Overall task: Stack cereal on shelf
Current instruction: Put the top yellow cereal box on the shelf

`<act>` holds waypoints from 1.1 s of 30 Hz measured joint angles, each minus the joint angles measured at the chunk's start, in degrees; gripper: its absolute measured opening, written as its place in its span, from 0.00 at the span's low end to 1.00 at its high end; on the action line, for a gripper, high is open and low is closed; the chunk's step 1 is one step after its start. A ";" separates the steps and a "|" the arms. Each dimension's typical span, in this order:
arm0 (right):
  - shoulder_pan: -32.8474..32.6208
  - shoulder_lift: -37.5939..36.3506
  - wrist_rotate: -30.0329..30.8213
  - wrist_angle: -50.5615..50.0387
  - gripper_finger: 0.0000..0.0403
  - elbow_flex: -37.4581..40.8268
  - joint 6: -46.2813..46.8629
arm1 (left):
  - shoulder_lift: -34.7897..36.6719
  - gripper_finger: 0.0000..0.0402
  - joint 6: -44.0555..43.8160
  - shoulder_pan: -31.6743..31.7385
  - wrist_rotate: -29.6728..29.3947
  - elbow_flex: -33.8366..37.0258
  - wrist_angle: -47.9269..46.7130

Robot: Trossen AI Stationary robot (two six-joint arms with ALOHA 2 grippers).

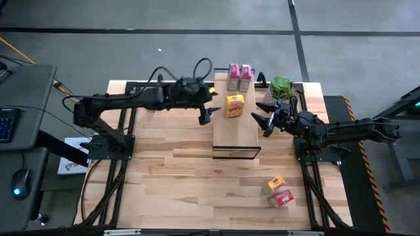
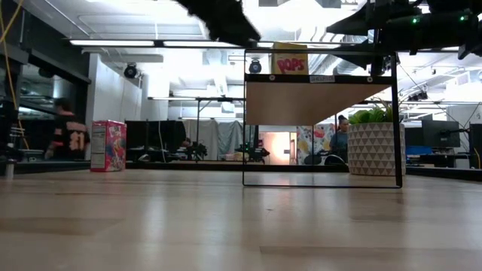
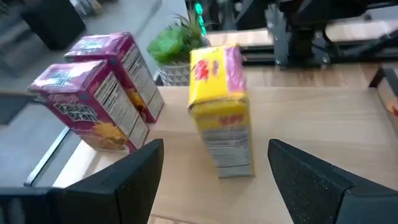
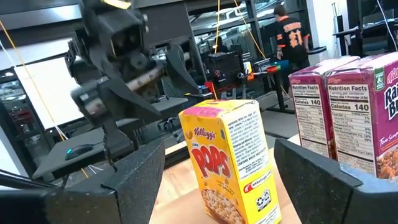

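A yellow cereal box (image 1: 235, 105) stands upright on the raised light-wood shelf (image 1: 236, 137). Two pink boxes (image 1: 239, 77) stand side by side at the shelf's far end. My left gripper (image 1: 207, 113) is open, just left of the yellow box (image 3: 221, 112) and pointing at it. My right gripper (image 1: 266, 118) is open off the shelf's right edge, facing the same box (image 4: 233, 158). A yellow box (image 1: 276, 184) and a red box (image 1: 281, 197) lie on the table near the right. Another red box (image 2: 108, 145) stands on the table left of the shelf.
A green potted plant (image 1: 282, 87) stands at the table's far right, close behind my right gripper. The shelf's dark frame (image 2: 245, 128) leaves an open gap under the board. The tabletop (image 1: 170, 183) stretches bare in front of the shelf. People move in the room beyond.
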State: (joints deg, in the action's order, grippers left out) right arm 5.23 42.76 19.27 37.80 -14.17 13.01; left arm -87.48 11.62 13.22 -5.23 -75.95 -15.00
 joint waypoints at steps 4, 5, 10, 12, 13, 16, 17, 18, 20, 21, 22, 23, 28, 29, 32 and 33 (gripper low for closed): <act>0.02 0.00 0.45 0.14 0.73 -0.01 -0.01 | 5.77 0.70 -0.92 1.82 -3.25 12.92 13.73; 0.00 0.00 0.57 0.33 0.73 -0.01 0.01 | 6.74 0.70 -1.63 2.42 -4.17 15.43 17.04; 0.02 0.00 1.76 0.61 0.73 0.00 0.50 | 6.25 0.70 -10.45 5.49 -5.17 21.10 22.78; 0.02 0.00 1.54 0.61 0.73 0.01 0.26 | 5.32 0.70 -13.53 6.20 -6.67 21.74 24.57; 0.02 0.00 0.99 0.56 0.73 0.01 -0.08 | 4.66 0.70 -14.47 6.41 -7.37 22.00 25.41; 0.02 0.02 -3.43 -0.64 0.71 0.00 -1.81 | 2.72 0.70 -16.07 6.45 -7.26 22.34 27.59; 0.02 0.04 -4.78 -1.34 0.69 0.00 -2.83 | 2.11 0.70 -17.08 6.43 -6.80 22.32 28.67; -0.03 0.06 -5.62 -1.75 0.66 -0.01 -3.69 | 1.74 0.70 -17.44 6.42 -6.28 22.32 29.40; -0.04 0.04 -6.04 -2.06 0.59 0.01 -5.30 | 0.71 0.70 -17.06 6.45 -2.79 22.27 32.39; -0.04 0.04 -5.93 -2.41 0.54 0.00 -5.99 | 0.31 0.70 -16.62 6.45 -0.93 22.25 33.28; -0.02 0.04 -5.90 -2.84 0.48 0.01 -6.54 | 0.07 0.70 -16.27 6.45 0.53 22.25 34.03; -0.02 0.04 -5.90 -3.11 0.42 -0.01 -6.94 | 0.00 0.69 -16.02 6.45 1.38 22.25 34.78; 0.00 0.04 -5.78 -3.66 0.05 0.01 -7.39 | 0.05 0.56 -14.50 6.20 1.82 21.07 33.91; 0.00 0.04 -5.75 -3.68 0.04 -0.01 -7.51 | 0.05 0.51 -14.50 6.20 1.85 21.06 33.71; 0.00 0.04 -5.70 -3.90 0.06 0.00 -7.49 | 0.05 0.32 -14.49 6.20 2.01 21.05 33.74; 0.00 0.04 -5.68 -4.06 0.05 -0.01 -7.49 | 0.05 0.25 -14.49 6.20 2.01 21.05 33.72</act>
State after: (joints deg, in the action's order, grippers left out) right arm 5.23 42.81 13.58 33.74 -14.17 5.52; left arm -87.44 -2.87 19.42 -3.22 -54.89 18.72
